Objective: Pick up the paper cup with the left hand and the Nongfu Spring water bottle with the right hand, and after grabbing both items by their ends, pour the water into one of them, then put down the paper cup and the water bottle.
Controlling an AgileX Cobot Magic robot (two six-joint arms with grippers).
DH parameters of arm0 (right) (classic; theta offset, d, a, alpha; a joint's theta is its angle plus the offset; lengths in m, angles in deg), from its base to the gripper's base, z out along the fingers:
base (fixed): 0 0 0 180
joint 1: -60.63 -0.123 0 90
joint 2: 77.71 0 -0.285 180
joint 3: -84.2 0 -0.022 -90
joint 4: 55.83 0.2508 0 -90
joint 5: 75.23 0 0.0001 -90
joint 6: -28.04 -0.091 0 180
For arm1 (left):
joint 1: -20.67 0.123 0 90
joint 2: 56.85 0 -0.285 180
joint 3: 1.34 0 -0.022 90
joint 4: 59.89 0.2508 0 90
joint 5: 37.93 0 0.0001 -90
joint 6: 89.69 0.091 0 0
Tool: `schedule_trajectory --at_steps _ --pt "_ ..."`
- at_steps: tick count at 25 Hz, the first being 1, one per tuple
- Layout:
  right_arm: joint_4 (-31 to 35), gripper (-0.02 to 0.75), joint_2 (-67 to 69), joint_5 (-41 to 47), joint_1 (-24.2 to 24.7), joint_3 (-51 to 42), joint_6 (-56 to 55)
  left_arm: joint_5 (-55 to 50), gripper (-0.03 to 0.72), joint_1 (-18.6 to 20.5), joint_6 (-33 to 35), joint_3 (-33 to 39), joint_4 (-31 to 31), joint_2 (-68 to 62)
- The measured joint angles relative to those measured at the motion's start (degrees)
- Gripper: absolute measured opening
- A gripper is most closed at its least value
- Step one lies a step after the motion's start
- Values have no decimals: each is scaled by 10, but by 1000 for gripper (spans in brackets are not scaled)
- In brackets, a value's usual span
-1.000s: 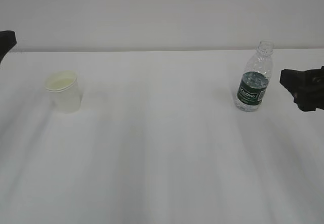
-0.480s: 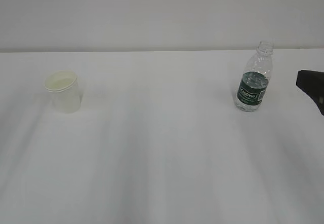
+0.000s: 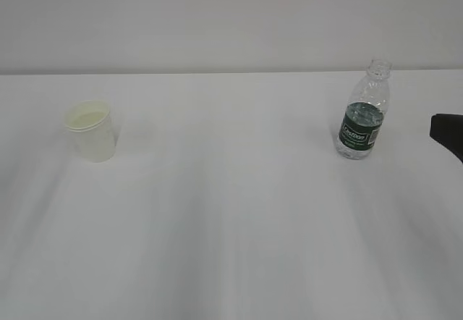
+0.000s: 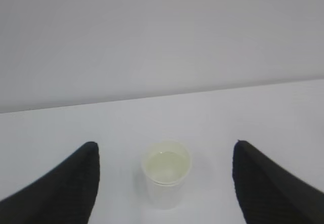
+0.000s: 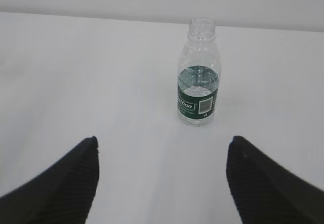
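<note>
Left side of the white bench (image 3: 231,211): the paper cup (image 3: 92,129) stands upright, rim up, with its inner wall showing faintly yellowish. In the left wrist view the same cup (image 4: 166,174) stands ahead of the left hand (image 4: 164,183), centred in the gap between the two black fingers (image 4: 66,188), which are spread wide and hold nothing; the cup touches neither finger. The left hand does not appear in the exterior view.

Right side of the bench: the Nongfu Spring water bottle (image 3: 363,111) stands upright and uncapped, its dark green label facing the camera, with some water still in its lower part. It is well apart from the cup. In the right wrist view the bottle (image 5: 198,74) stands ahead of the right hand (image 5: 162,183), beyond the tips of the wide-spread fingers (image 5: 263,188) and roughly midway between them, out of contact. In the exterior view only a dark part of the right hand (image 3: 448,133) shows at the right edge, near the bottle but not touching it.
</note>
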Motion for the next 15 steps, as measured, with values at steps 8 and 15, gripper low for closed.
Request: schedule_trajectory --at_steps 8,15 --pt "-23 563 -9 94 0 37 0 -58 587 -71 0 0 4 6" --pt "-49 533 -82 158 0 40 0 -117 587 -71 0 0 9 79"
